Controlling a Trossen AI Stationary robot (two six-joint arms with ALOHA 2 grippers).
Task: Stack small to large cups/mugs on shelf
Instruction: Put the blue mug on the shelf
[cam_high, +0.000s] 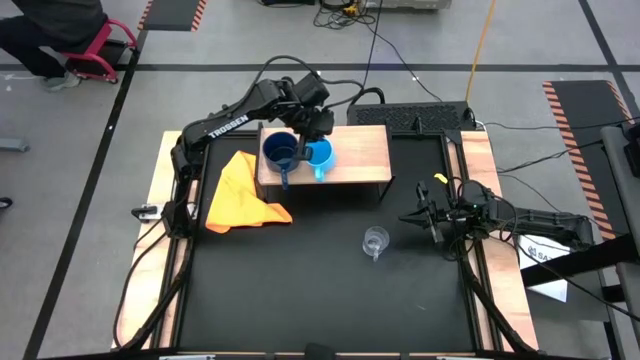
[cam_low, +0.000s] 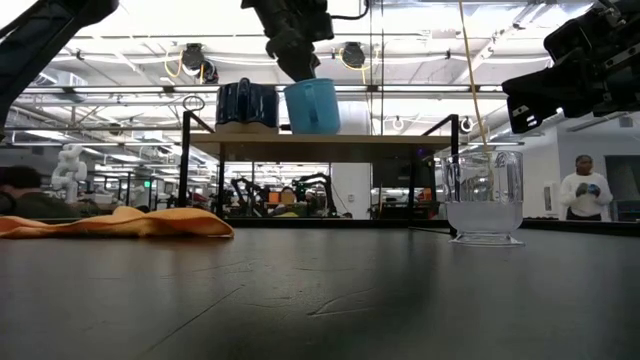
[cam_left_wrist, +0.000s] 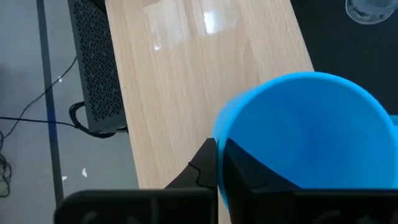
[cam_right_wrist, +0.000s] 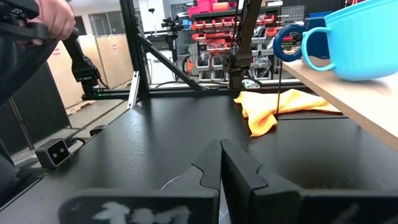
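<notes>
**Light blue mug gripped on the shelf, glass cup alone mid-worktop**

The shelf (cam_high: 352, 150) stands along the far edge of the worktop (cam_high: 300, 290), and its right half is bare wood, plenty of room there. The dark blue mug (cam_high: 281, 152) sits on the shelf's left part, with the light blue mug (cam_high: 319, 155) just beside it on the right; whether they touch is unclear. In front of the shelf the black surface lies wide open, broken only by the clear glass cup (cam_high: 375, 241) right of centre, standing upright and well apart from the shelf. A yellow-orange cloth (cam_high: 241, 195) lies crumpled near the left edge, by the shelf's left end.

The left end effector (cam_left_wrist: 219, 165) is over the shelf, fingers pinched on the rim of the light blue mug, one inside the wall, one outside. Its arm reaches in from the far-left corner, arching over the dark blue mug.

The right end effector (cam_high: 424, 212) hovers near the right edge, fingers pressed together on nothing, arm stretched in low from the right
</notes>
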